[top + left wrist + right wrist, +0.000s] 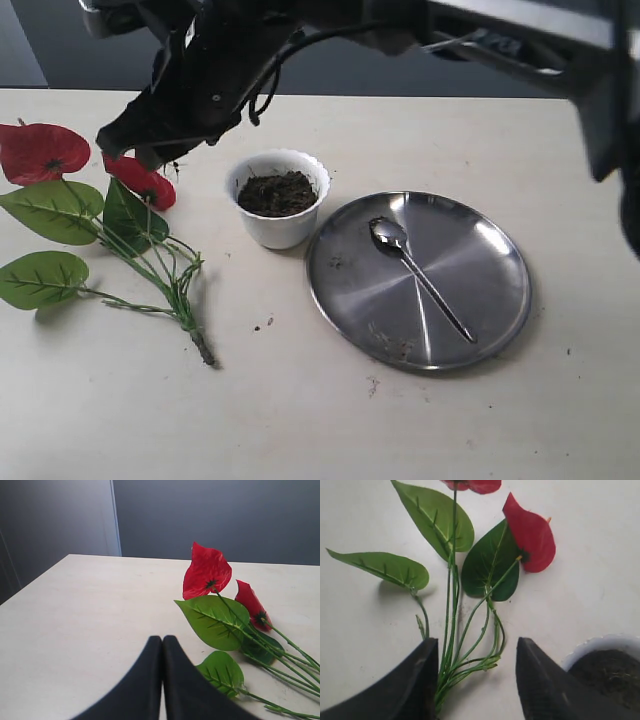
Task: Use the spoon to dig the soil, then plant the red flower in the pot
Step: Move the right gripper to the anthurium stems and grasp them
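Above the red flower [470, 605] stems, the right claw [475, 680] hovers partly open.

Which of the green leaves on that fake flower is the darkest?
The dark green leaf tucked against the smaller red heart-shaped bloom, nearest the small white scalloped pot. The other two leaves are lighter, yellowish green and lie farther from the pot.

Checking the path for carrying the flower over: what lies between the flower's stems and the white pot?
Only bare table, with a few soil crumbs nearer the stem tip. The exterior view shows the stems and the pot apart with nothing standing between them.
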### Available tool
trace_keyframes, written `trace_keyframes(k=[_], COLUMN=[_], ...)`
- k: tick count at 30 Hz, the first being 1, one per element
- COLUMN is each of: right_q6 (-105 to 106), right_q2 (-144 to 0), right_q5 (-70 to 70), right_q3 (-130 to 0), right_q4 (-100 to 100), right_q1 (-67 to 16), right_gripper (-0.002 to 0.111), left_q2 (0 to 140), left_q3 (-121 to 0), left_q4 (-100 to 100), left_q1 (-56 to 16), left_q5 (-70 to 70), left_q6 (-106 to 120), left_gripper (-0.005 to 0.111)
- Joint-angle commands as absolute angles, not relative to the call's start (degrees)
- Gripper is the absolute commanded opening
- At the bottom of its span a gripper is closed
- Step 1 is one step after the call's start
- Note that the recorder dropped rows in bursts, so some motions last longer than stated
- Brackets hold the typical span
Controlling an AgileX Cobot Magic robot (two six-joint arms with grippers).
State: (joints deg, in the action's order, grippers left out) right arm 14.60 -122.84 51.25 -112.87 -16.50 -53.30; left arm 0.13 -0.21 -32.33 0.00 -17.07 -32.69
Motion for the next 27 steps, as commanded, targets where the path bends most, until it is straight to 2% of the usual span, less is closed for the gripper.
trace_keyframes(k=[1,5,8,10,27], right_q6=[15.31,16.26,16.26,16.26,18.01], right_q2=[-129.27,-134.09,-138.39,-140.48,-145.97], right_q5=[53.76,53.55,53.8,54.33,47.83], right_q3=[-120.05,-124.91,-129.52,-131.55,-131.92], right_q4=[-16.86,-17.16,-17.31,-17.44,-21.1], right_q1=[-54.69,-56.03,-56.57,-56.81,-57.71], right_gripper=[0.047,0.049,0.056,0.056,0.056], left_q2=[0.0,0.0,0.0,0.0,0.0], left_q3=[0.0,0.0,0.0,0.0,0.0], left_q4=[-32.44,-32.44,-32.44,-32.44,-32.44], left_q1=[0.02,0.02,0.02,0.02,0.02], left_q5=[-16.67,-16.67,-16.67,-16.67,-16.55], left_q6=[-32.83,-32.83,-32.83,-32.83,-32.83], left_gripper=[0.0,0.0,0.0,0.0,0.0])
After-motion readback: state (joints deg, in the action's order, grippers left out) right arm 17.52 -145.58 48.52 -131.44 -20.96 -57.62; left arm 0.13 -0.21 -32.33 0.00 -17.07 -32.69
